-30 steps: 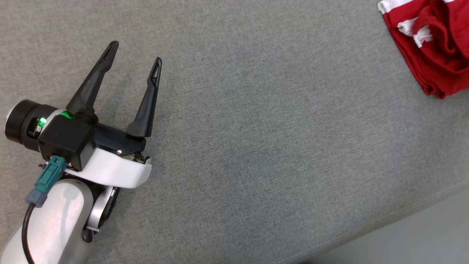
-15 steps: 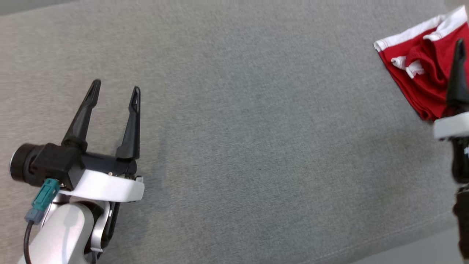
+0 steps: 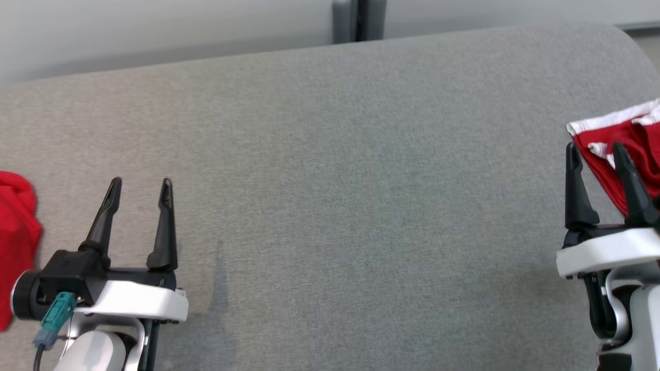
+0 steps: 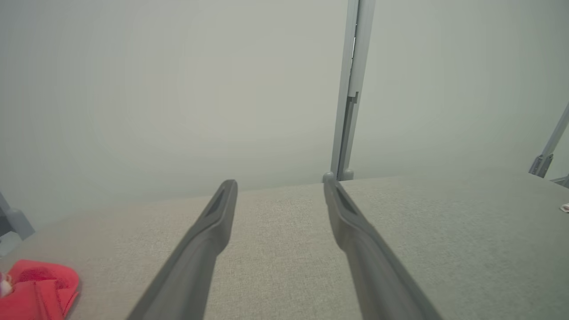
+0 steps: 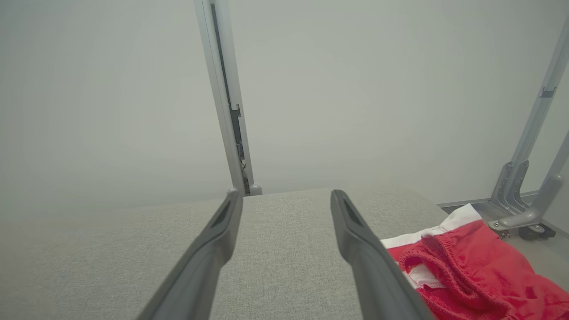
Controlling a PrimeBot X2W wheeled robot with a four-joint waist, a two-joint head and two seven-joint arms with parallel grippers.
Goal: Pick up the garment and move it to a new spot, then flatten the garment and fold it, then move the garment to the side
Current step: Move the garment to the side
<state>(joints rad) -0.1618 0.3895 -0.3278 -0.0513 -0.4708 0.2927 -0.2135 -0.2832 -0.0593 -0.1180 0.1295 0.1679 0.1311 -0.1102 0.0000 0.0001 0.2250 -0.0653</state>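
Bench (image 3: 350,180): padded, grey woven cover, rounded at the far right corner. Carries cloth at both ends.

Wall (image 3: 154,26): pale grey, plain, behind the bench.

Post (image 3: 358,20): grey metal, upright against the wall, at the bench's far edge.

Garment (image 3: 631,149): red knit with white trim, bunched and creased. Lies on the right end of the bench, cut by the head view's right edge. In the right wrist view (image 5: 480,266), sits just beside the right-hand finger.

Red cloth (image 3: 15,242): rumpled, on the left end of the bench, near the left gripper but apart from it.

Left gripper (image 3: 141,183): jaws apart, nothing between them. Points toward the far edge, over bare grey cover.

Right gripper (image 3: 593,149): jaws apart, nothing between them. Outer finger overlaps the garment's near edge in the head view; contact cannot be told.
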